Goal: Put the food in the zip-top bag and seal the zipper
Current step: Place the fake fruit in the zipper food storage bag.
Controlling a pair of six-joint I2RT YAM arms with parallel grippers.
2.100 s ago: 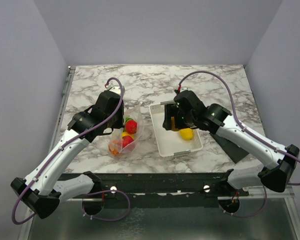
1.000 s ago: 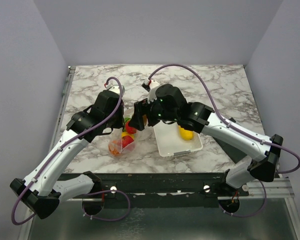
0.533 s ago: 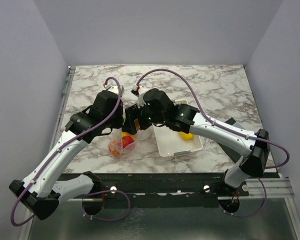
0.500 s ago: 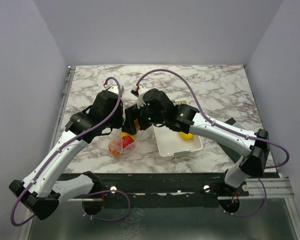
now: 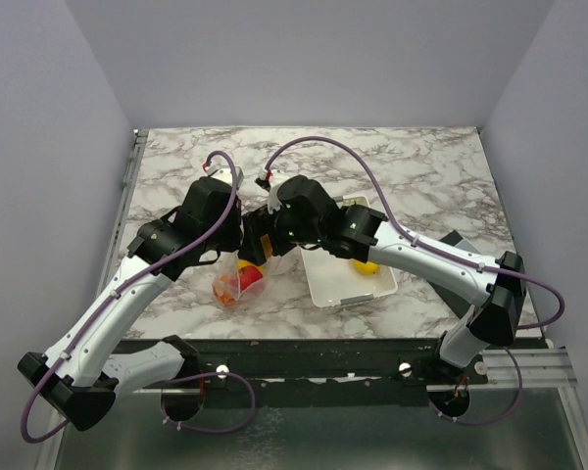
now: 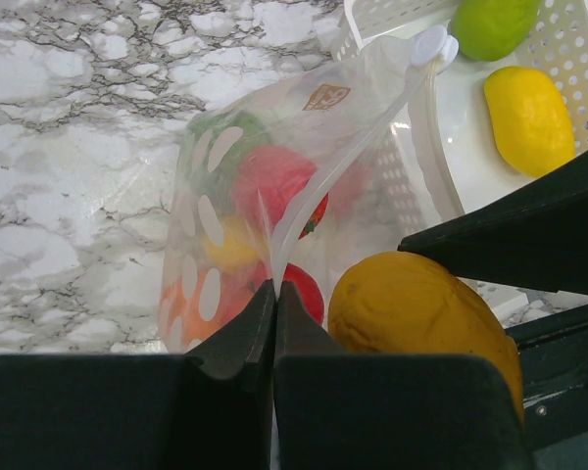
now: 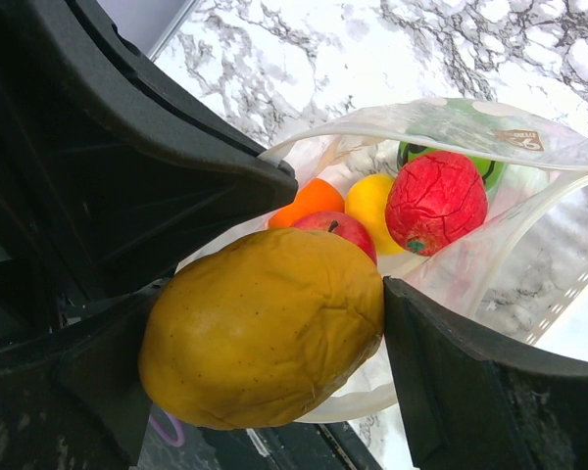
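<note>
Gripping zip-top bag (image 6: 211, 220).

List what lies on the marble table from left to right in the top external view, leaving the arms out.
zip-top bag with fruit in it → white basket → yellow fruit, which lies inside the basket near its right side.

The right pincer (image 7: 269, 299) has left the basket (image 5: 323, 284) and swung left with a mango (image 7: 265, 333) clamped in it, reaching the bag (image 6: 274, 147) mouth, beside the left pincer (image 6: 274, 294).
</note>
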